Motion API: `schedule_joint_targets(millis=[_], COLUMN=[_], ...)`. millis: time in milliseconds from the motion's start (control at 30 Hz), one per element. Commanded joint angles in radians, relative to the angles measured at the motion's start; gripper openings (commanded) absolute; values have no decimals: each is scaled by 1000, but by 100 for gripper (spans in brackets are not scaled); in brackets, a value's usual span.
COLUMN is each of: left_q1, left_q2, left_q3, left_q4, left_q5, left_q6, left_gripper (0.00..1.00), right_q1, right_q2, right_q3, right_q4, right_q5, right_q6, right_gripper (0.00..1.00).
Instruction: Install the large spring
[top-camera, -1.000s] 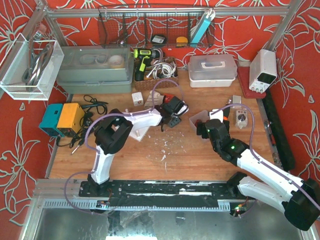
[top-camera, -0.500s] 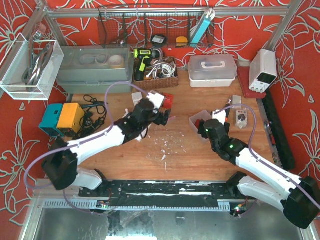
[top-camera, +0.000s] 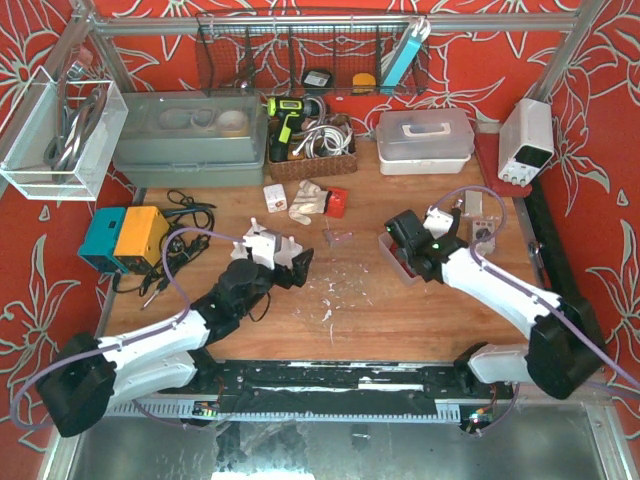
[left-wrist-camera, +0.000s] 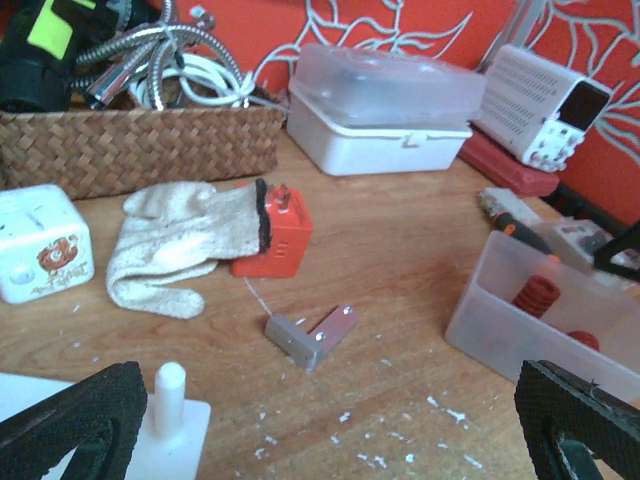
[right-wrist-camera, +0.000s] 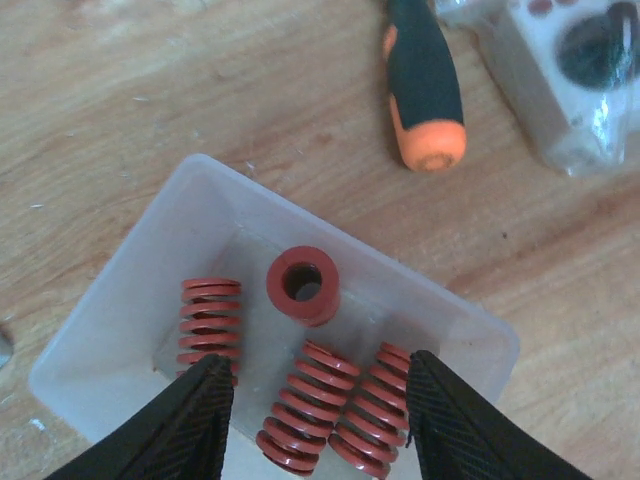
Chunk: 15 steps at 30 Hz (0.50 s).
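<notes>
A translucent bin (right-wrist-camera: 110, 330) holds several red springs; one stands on end (right-wrist-camera: 302, 285), one lies at the left (right-wrist-camera: 210, 320), and two longer ones (right-wrist-camera: 335, 410) lie side by side. My right gripper (right-wrist-camera: 315, 420) is over the bin with its jaws apart, above those two springs; a gap shows beside the left finger (right-wrist-camera: 195, 425). In the top view the right gripper (top-camera: 405, 250) covers most of the bin. My left gripper (left-wrist-camera: 325, 430) is wide open and empty, just above a white base with an upright peg (left-wrist-camera: 170, 400). The bin (left-wrist-camera: 480, 300) sits to its right.
Ahead of the left gripper lie a metal L-bracket (left-wrist-camera: 312, 335), a red block (left-wrist-camera: 275, 235), a glove (left-wrist-camera: 180, 240) and a white cube (left-wrist-camera: 40, 255). A screwdriver (right-wrist-camera: 425, 90) and a bagged white part (right-wrist-camera: 570, 70) lie beyond the bin. A wicker basket (left-wrist-camera: 140, 140) and white box (left-wrist-camera: 380, 100) stand behind.
The left arm drew back from the red block toward the near left, and its jaws opened wide. The right gripper went down over the bin and its jaws narrowed above two springs.
</notes>
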Motion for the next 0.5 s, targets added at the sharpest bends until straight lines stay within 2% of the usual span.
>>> schedule_joint_targets(millis=[0,100,300,467], left_q1=[0,0,-2,-9], left_q2=[-54,-73,-82,-113], left_q3=[-4,-22,-18,-20], left_q4=[114,119,105,96], left_q5=[36,30,31,26], left_q6=[7,23,27,29], left_gripper=[100,100,100,100], right_q1=[-33,-51,-65,-65], right_q2=[113,187,288,375], right_q3=[90,131,151,204], right_q4=[-178,-202,-108,-122], right_q5=[-4,-7,-15,4], right_q6=[251,314,364,402], right_gripper=[51,51,51,52])
